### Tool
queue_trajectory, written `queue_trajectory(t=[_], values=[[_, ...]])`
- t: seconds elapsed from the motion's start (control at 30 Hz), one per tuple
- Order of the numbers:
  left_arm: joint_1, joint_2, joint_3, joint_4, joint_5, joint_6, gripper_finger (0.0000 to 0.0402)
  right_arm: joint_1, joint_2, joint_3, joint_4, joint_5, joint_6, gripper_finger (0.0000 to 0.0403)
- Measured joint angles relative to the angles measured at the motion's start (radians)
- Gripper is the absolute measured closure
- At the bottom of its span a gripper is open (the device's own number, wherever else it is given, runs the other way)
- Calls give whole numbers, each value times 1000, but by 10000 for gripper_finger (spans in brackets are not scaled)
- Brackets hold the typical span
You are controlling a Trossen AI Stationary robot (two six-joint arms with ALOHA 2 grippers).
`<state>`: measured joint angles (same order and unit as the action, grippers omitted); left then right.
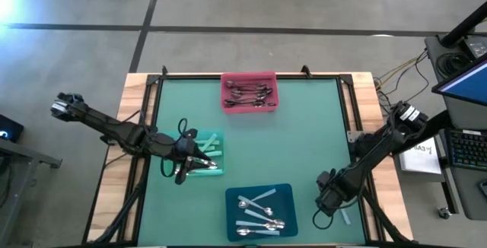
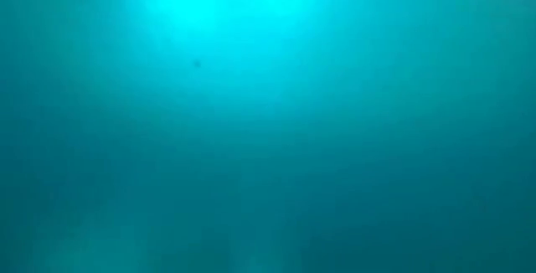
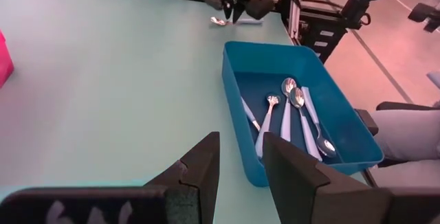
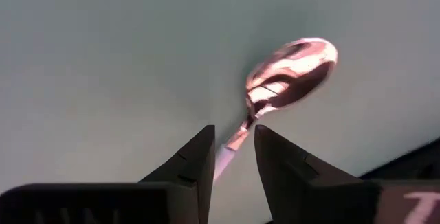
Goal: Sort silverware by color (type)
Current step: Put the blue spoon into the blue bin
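Right wrist view: right hand (image 4: 232, 157) fingers straddle spoon (image 4: 289, 76) handle; grasp unclear; no readable writing.

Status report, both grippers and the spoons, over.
Right gripper low at a pale-blue-handled spoon beside the blue tray. Left gripper empty, open, over the green tray. Nothing blocking.

This is a robotics lab or test workshop. A wood-edged counter (image 1: 135, 88) with a mint-green top stands on a bare grey concrete floor (image 1: 228, 4) crossed by dark seams. Two dark robot arms are mounted on black frames at the counter's sides. Beyond the right hand (image 1: 329, 201), past the counter's edge, sit a computer keyboard (image 1: 464, 151) and the corner of a lit monitor (image 1: 466, 81), with loose cables (image 1: 396, 73) trailing over the floor nearby.
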<state>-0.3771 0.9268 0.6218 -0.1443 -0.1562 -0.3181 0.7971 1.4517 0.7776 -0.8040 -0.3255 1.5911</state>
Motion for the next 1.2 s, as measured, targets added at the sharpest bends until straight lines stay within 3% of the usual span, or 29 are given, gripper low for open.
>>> queue_trajectory(t=[0.37,0.5,0.73,0.97,1.03,1.2], values=[[0,1,39,-36,1,35,306,-2,94,4,9,-28,-107,268],[0,0,39,-32,-1,43,306,-4,116,3,17,-24,-183,295],[0,5,39,-20,-17,40,306,-12,128,2,28,-14,-306,384],[0,4,39,-15,-18,37,306,-18,69,4,28,-1,-303,392],[0,3,39,-15,-18,37,306,-16,32,13,26,53,-300,393],[0,3,39,-16,-18,41,306,-20,-95,94,34,317,-285,393]])
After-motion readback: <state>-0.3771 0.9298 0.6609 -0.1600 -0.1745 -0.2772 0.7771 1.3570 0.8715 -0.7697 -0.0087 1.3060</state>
